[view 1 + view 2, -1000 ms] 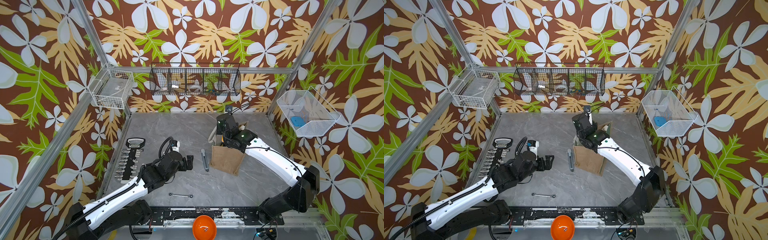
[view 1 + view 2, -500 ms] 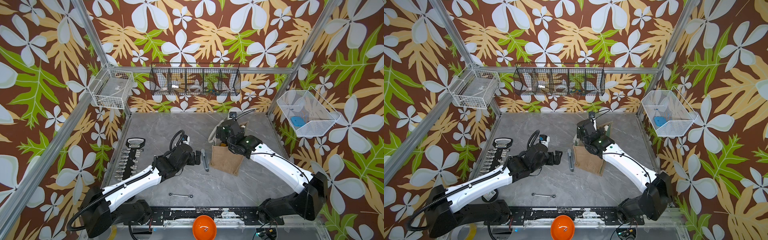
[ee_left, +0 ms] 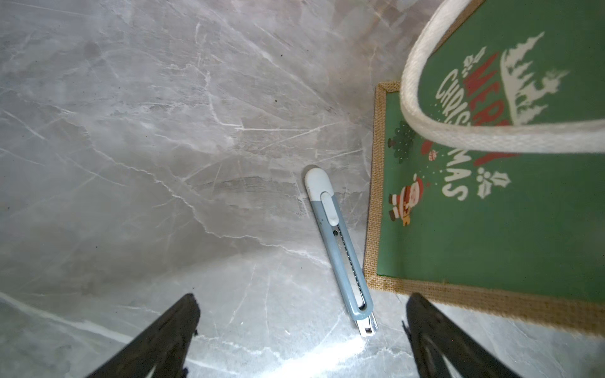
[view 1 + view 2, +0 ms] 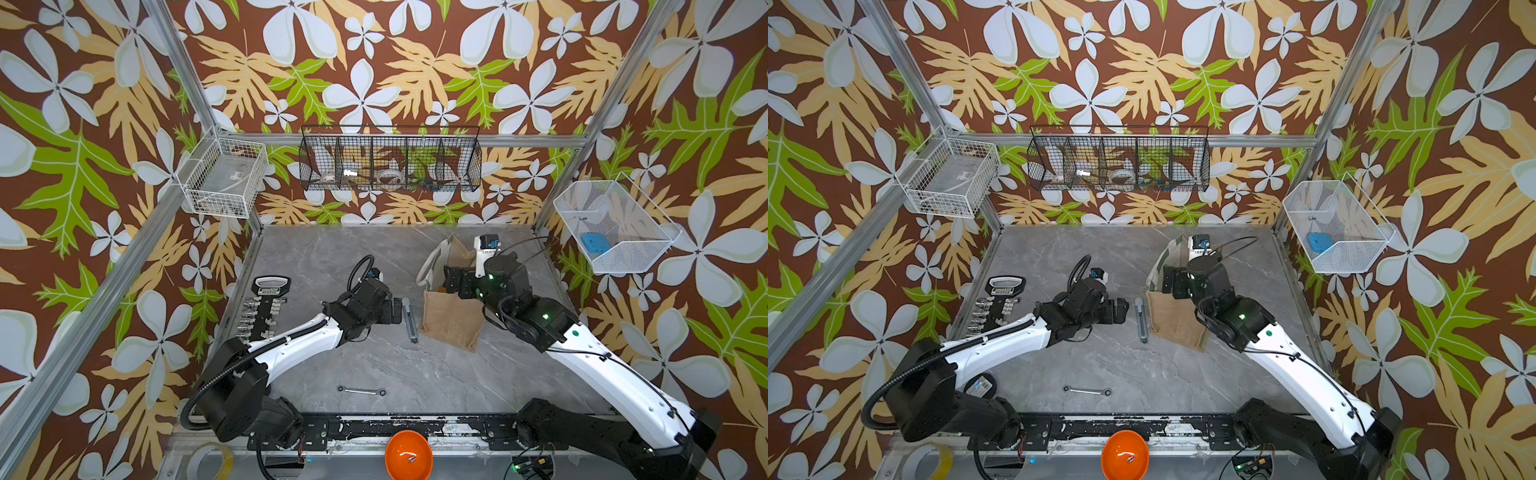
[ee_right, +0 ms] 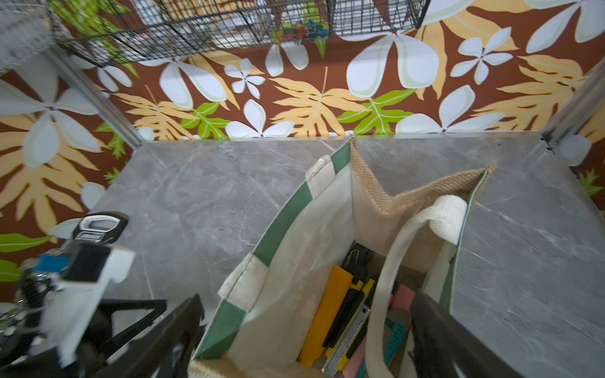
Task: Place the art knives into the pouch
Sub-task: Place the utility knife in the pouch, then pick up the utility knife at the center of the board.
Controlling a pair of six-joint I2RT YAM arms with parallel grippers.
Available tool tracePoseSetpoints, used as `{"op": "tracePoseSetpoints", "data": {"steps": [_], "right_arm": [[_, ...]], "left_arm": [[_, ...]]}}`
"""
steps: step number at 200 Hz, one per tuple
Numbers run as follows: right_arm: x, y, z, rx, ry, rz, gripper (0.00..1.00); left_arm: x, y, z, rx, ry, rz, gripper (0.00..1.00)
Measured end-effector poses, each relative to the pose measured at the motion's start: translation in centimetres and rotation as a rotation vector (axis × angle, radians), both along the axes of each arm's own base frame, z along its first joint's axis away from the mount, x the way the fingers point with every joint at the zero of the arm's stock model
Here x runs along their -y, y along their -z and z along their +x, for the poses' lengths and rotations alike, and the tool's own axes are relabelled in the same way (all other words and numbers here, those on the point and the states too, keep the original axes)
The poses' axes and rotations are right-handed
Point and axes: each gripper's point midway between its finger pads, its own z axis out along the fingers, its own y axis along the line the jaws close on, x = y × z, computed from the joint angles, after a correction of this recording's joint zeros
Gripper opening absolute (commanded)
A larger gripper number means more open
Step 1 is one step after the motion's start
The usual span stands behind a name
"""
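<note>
The art knife [image 4: 409,319] [image 4: 1142,320] [image 3: 339,245], slim blue-grey with a white end, lies flat on the grey table right beside the pouch. The pouch [image 4: 451,322] [image 4: 1177,322] [image 3: 491,212] [image 5: 304,235] is a tan jute bag with a green Christmas panel and white handles, standing with its mouth up. My left gripper [image 4: 395,309] [image 4: 1122,311] [image 3: 302,299] is open just left of the knife, whose metal tip shows between its fingers. My right gripper [image 4: 451,282] [image 4: 1172,282] [image 5: 306,299] is open over the pouch mouth and holds nothing.
Yellow utility knives [image 5: 347,304] and pink and teal items lie inside the pouch. A socket rack [image 4: 266,309] sits at the table's left, a small wrench [image 4: 361,390] near the front, an orange bowl [image 4: 408,455] below the edge. Wire baskets [image 4: 390,160] hang on the walls.
My left arm has reached to the right, bringing its open gripper up to the knife. My right gripper has opened and shifted slightly over the pouch mouth.
</note>
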Motion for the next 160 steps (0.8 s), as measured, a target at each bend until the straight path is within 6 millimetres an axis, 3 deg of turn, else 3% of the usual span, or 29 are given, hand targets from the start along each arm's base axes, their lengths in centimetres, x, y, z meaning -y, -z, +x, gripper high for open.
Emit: {"op": "tracePoseSetpoints", "data": {"steps": [29, 75, 136, 160], "right_arm": [[1.0, -0.1, -2.7, 0.028, -0.047, 0.027, 0.98], [3.0, 2.2, -6.0, 0.029, -0.069, 0.043, 0.99], [4.3, 4.2, -8.5, 0.023, -0.077, 0.101, 0.99], [4.3, 5.3, -9.2, 0.008, -0.092, 0.116, 0.99]], "left_arm": [[1.5, 0.9, 0.2, -0.03, 0.041, -0.029, 0.95], [3.4, 3.6, 0.3, -0.115, 0.069, -0.063, 0.86], [5.3, 6.6, 1.2, -0.202, 0.072, -0.069, 0.65], [6.0, 7.3, 1.9, -0.22, 0.069, -0.056, 0.61]]}}
